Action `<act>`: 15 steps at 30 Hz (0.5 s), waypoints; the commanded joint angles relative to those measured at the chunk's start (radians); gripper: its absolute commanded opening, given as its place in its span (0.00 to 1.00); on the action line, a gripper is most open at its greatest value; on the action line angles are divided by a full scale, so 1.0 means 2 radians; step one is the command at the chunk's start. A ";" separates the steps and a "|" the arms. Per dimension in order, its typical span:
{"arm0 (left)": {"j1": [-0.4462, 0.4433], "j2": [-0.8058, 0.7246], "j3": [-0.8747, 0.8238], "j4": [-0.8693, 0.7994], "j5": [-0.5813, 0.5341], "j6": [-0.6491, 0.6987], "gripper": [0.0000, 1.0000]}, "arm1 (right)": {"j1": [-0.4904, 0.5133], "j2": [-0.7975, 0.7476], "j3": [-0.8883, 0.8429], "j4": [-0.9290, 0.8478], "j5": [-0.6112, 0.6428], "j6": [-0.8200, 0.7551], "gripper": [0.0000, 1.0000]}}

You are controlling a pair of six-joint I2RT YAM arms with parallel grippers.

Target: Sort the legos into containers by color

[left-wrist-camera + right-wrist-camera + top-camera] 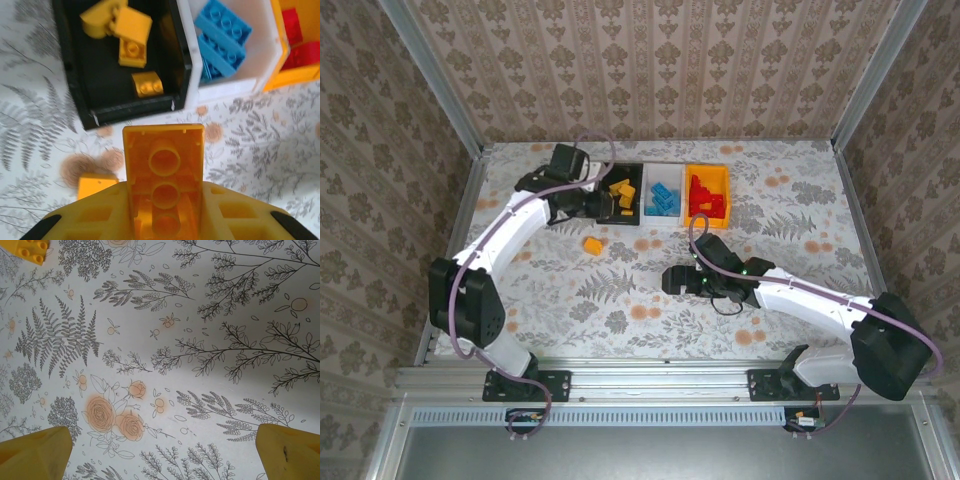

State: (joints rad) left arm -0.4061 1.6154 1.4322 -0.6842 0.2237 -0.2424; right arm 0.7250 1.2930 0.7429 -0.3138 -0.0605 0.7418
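The left gripper (165, 215) is clamped across the long flat sides of an orange-yellow brick (164, 165), just short of the black bin (135, 106) near the table's (800, 250) far edge. The brick is probably light, rigid and slick, so flat walls suit the grip. The right gripper (672, 280) gapes empty.

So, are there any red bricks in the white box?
No, the white box holds blue bricks; the red bricks lie in the orange box beside it.
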 commanded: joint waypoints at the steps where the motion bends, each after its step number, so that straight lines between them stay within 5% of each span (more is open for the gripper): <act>1: 0.014 0.004 0.049 -0.029 -0.005 0.012 0.33 | 0.004 -0.008 -0.009 -0.001 0.010 0.010 0.96; 15: 0.039 0.194 0.244 -0.061 -0.020 0.031 0.34 | 0.005 0.011 -0.018 0.008 0.011 0.003 0.96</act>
State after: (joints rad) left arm -0.3325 1.9446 1.8511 -0.7544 0.1940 -0.2008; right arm 0.7261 1.3022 0.7242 -0.3103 -0.0586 0.7448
